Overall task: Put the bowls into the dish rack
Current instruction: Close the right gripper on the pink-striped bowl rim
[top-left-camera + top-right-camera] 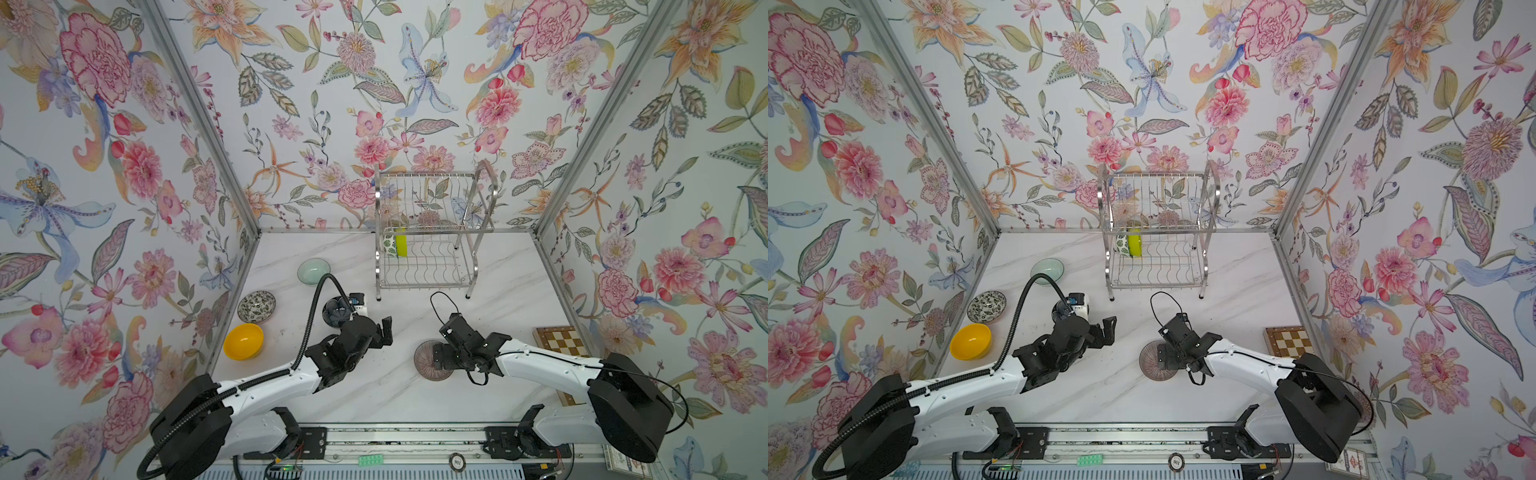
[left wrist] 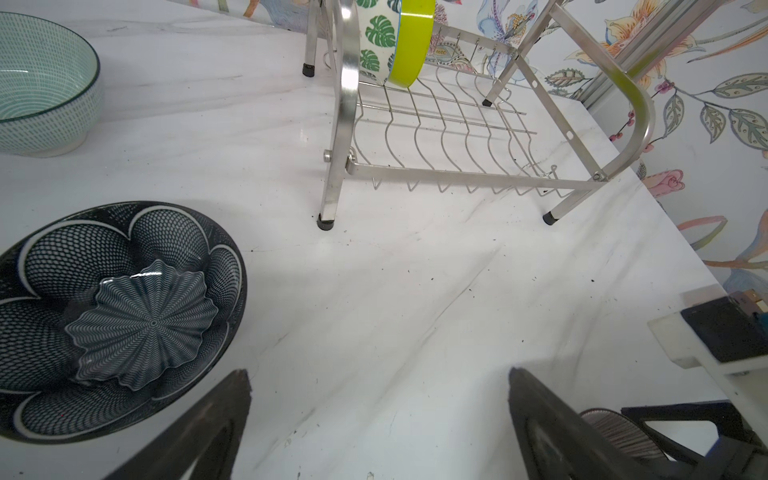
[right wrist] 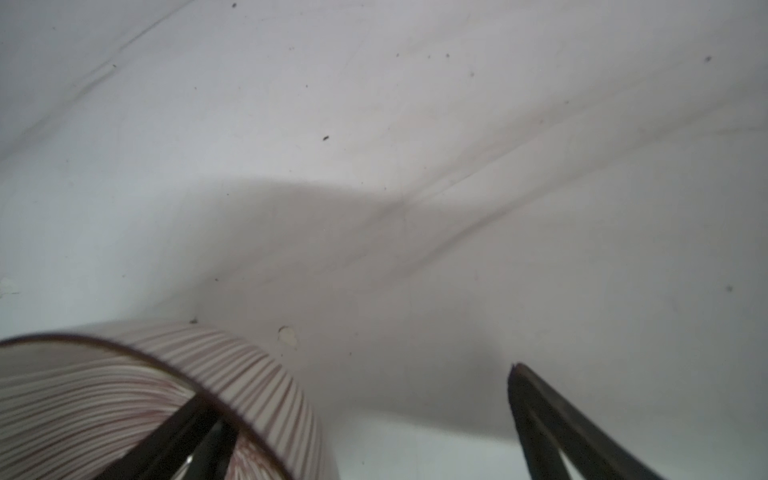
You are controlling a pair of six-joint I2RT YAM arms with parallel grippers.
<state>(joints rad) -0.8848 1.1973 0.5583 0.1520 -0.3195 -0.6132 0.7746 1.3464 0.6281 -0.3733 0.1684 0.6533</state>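
Pink radial-striped bowl (image 3: 124, 386) sits on the white marble surface (image 1: 498, 299) in front of the right arm. The right hand (image 3: 357, 384) is lowered over its rim, one finger inside the bowl and the other outside, jaws wide apart and not pinching the wall. That arm reaches in from the right with its wrist bent down. The left hand (image 2: 378, 374), fingers likewise spread, is held raised over bare surface facing the dish rack (image 2: 469, 174). The dark navy flower bowl (image 2: 120, 320) lies just beside one of its fingers, untouched. In the rack's lower tier the green-leaf white bowl (image 2: 374, 37) and lime green bowl (image 2: 409, 45) stand on edge side by side. The pale celadon bowl (image 1: 313, 272), black-white speckled bowl (image 1: 256, 306) and orange-yellow bowl (image 1: 243, 341) lie along the left wall.
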